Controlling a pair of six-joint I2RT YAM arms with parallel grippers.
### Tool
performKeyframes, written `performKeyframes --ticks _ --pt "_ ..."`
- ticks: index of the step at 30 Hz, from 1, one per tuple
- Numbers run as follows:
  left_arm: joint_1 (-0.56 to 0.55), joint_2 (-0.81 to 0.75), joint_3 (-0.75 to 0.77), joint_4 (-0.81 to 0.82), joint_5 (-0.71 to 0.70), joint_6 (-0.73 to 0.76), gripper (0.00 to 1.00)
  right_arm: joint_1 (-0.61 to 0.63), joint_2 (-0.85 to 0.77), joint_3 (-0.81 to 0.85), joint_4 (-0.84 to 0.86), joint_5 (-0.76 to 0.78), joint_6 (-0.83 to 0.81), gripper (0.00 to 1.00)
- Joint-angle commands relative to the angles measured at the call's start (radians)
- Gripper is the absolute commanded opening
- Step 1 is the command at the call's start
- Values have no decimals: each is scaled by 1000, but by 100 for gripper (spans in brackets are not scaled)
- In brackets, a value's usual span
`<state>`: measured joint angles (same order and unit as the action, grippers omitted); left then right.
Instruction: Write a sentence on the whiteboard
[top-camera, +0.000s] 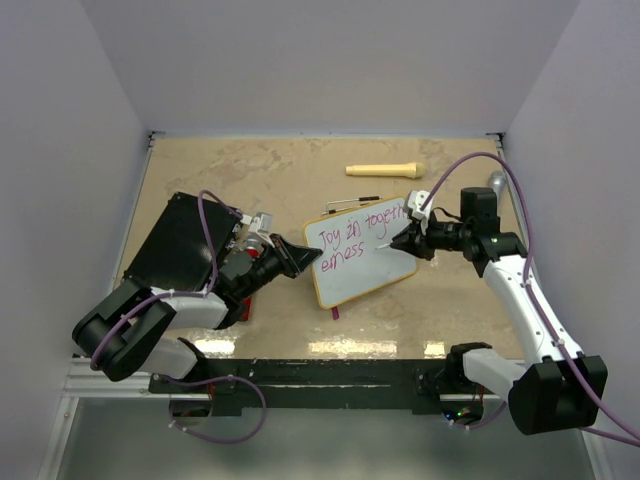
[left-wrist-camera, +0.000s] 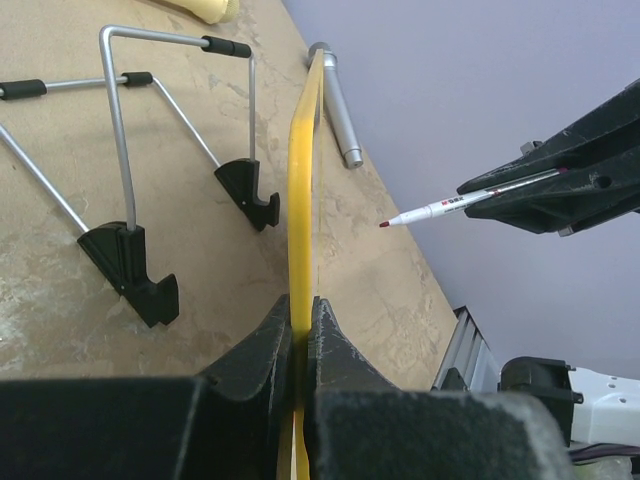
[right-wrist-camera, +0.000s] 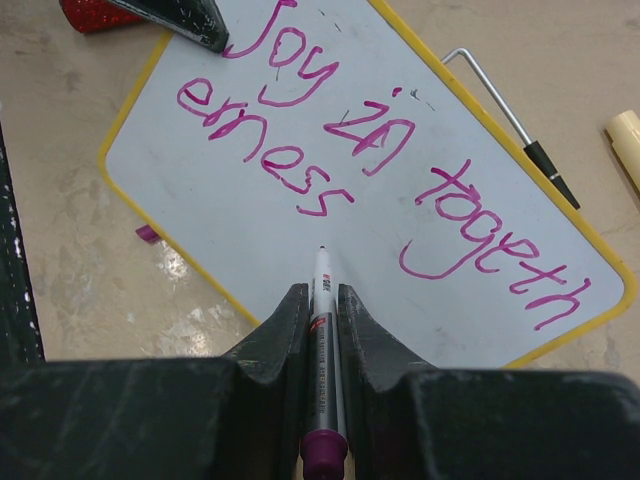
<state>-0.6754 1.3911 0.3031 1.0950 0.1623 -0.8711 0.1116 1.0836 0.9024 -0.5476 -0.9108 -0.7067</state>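
Observation:
The whiteboard (top-camera: 365, 270) is held tilted above mid table, white with a yellow rim (left-wrist-camera: 303, 180). On it the sentence (right-wrist-camera: 370, 150) reads "Joy in togeth / erness" in magenta, also visible in the top view (top-camera: 352, 238). My left gripper (top-camera: 300, 258) is shut on the board's left edge, and its fingertips (left-wrist-camera: 302, 305) pinch the yellow rim. My right gripper (right-wrist-camera: 321, 290) is shut on a white marker (right-wrist-camera: 324, 330) over the board's right part (top-camera: 408, 240). The marker's tip points at bare board just past "erness", and the left wrist view shows the marker (left-wrist-camera: 450, 205) held a little off the board.
A black flat case (top-camera: 180, 240) lies left of the board. A cream cylinder (top-camera: 385, 169) and a silver cylinder (top-camera: 497, 181) lie behind it. A wire stand with black feet (left-wrist-camera: 130, 260) rests beside the board. A purple cap (right-wrist-camera: 147, 234) sits by the near rim. Walls enclose three sides.

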Motion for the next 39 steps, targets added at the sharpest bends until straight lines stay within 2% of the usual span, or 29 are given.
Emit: performKeyframes --ticks 1,8,17,24,39 --pt "-10 -30 -1 101 -6 18 0 3 -22 -8 38 -8 16 0" --pt "-13 -29 -2 100 -17 18 0 3 -28 -3 84 81 84 0" --pt "-24 -12 7 112 -21 7 0 11 7 -28 143 62 124 0" --pt "-27 -9 7 114 -24 6 0 28 15 -59 221 125 177 0" --pt "-27 -6 7 114 -26 6 0 31 33 -68 230 133 179 0"
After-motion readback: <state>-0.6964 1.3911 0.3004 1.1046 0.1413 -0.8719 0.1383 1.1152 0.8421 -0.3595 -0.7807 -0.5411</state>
